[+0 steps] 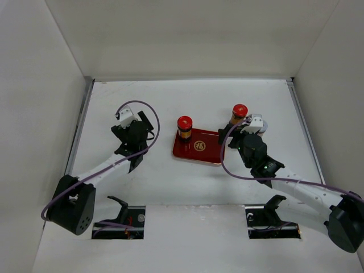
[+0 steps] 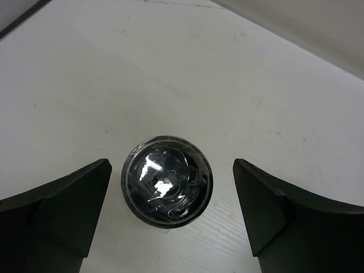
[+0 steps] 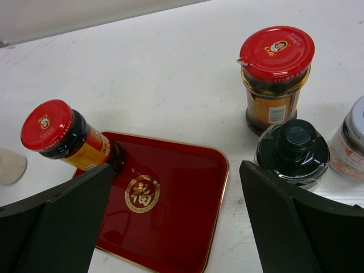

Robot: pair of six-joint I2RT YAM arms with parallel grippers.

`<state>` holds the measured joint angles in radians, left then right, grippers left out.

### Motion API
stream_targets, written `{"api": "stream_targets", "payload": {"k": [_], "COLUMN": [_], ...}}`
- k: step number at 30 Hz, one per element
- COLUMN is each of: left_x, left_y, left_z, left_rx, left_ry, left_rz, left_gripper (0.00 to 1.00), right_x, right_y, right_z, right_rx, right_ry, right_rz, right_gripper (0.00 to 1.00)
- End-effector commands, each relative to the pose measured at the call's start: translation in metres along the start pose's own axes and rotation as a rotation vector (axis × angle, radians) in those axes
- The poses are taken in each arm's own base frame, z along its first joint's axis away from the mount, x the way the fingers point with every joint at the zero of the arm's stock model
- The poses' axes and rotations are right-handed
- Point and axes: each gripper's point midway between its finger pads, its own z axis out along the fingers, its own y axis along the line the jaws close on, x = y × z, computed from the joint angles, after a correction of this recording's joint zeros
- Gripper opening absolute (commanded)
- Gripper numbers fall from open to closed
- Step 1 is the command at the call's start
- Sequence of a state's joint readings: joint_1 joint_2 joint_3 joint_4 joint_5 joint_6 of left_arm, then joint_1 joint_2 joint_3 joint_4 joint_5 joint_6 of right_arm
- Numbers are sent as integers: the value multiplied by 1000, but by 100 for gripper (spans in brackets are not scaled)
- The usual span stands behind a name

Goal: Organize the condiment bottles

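The left gripper (image 2: pixel 170 176) is held nearly level over the white table (image 2: pixel 170 68); its jaws stand wide apart with a shiny-capped jar (image 2: pixel 166 187) upright between them; a strip of table shows on each side of the jar, so neither finger (image 2: pixel 62 210) touches it and nothing is gripped.

The right gripper (image 3: pixel 173 182) hangs over the red tray (image 3: pixel 182 227) with its jaws spread as wide as they go; it holds nothing. The tray is flat and rectangular with a gold rim and a gold emblem (image 3: pixel 142 193) in its middle. One red-capped jar (image 3: pixel 57 133) with brown contents stands on the tray's far left corner; a second red-capped jar (image 3: pixel 276 74) stands on the table just beyond the tray's far right corner. A black-capped jar (image 3: pixel 293 151) sits on the table just off the tray's right edge, right beside the gripper's right-hand finger (image 3: pixel 296 227); whether they touch cannot be told. A silver-capped jar (image 3: pixel 352 142) stands just beside the black-capped one, cut off by the edge of the right wrist view.

From overhead, the shiny-capped jar's arm works well to the left of the tray.
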<state>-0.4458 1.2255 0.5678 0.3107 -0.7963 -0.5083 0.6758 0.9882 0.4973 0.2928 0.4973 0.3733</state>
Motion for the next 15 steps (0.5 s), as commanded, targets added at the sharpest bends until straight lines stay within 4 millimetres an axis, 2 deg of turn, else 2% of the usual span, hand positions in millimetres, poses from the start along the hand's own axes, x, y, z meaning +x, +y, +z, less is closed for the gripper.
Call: {"api": "stream_targets", "payload": {"k": [1,4,8,11,15], "left_x": [-12,-19,-12,-7,-1], "left_y": [2,2,-4,-9,-12], "left_z": [-1,0,8,15,21], "left_rx": [-17,-25,-29,-26,-25], "left_ry": [-54,-77,-44,-24,0], "left_rz": [-64,-75,-40,-26,-8], "left_gripper": [90,89,86,74,72], "right_x": [-23,-24,-23,-24,-25], "right_y": [14,15,15,17,16], "right_z": [1,2,2,0,-1], "right_rx": [-39,-36,-34,-47,-47], "right_ry": [-56,-59,-54,-61,-65], "right_rz": [33,33,27,39,42], "right_gripper": [100,100,100,100,100]}}
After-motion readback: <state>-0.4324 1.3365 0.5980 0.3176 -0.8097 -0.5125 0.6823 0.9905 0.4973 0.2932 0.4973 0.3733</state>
